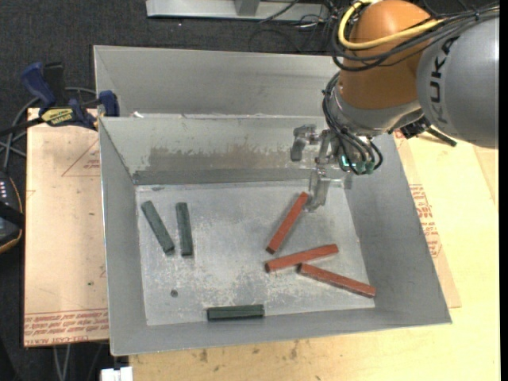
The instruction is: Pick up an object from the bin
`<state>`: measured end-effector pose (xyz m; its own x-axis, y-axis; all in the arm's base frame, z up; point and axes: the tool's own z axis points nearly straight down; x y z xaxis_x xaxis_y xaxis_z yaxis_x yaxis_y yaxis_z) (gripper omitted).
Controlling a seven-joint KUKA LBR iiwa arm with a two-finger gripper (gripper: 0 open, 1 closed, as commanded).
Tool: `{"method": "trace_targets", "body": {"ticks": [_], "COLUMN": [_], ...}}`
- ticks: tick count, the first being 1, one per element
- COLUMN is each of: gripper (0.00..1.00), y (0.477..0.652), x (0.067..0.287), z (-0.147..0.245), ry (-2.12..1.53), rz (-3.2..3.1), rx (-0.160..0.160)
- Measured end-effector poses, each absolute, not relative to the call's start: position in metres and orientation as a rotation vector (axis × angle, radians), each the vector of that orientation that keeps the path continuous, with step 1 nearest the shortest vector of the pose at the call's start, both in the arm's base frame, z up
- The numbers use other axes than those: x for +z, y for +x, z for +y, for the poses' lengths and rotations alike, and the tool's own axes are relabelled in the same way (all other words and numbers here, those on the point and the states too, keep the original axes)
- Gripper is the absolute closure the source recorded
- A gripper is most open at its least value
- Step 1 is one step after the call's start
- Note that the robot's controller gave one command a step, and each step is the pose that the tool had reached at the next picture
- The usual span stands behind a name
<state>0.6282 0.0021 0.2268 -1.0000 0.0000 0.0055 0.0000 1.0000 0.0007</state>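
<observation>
The slanted red stick (pixel 287 225) lies on the bin's floor, right of the middle, running from lower left up to upper right. Its upper end sits right at the tip of the hand (pixel 319 190), which hangs low near the back wall. Whether the hand is clenched on that end or released I cannot tell, since tip and stick meet in one spot.

The step in hand looks like a grasp at that end. To do it well, I judge the hand should close across the stick's narrow width and lift straight up. A hold so near the end may let a long bar swing or slip, so one nearer the middle would be steadier.

The stick is a thin, straight, flat-sided bar, matt red and seemingly rigid. Just below it lie a second red stick (pixel 302 259) and a third red stick (pixel 336 280), near enough to be nudged. Well apart on the left lie two dark green bars (pixel 157 227) side by side, with a third green bar (pixel 235 313) at the front. The bin (pixel 119 228) is grey metal with sloping walls and a scuffed, speckled floor
</observation>
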Motion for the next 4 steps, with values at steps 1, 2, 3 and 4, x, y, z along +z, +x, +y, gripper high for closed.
{"method": "trace_targets", "body": {"ticks": [1, 2, 3, 4], "gripper": [0.00, 0.00, 0.00, 0.00], "y": [0.621, 0.630, 0.628, 0.641], "x": [0.069, 0.101, 0.100, 0.069], "z": [-0.029, 0.003, -0.014, 0.002], "ry": [0.859, 1.085, 1.230, 1.344], "rz": [-3.022, -2.955, -2.895, -2.843], "rx": [-0.003, 0.000, 0.000, -0.002]}}
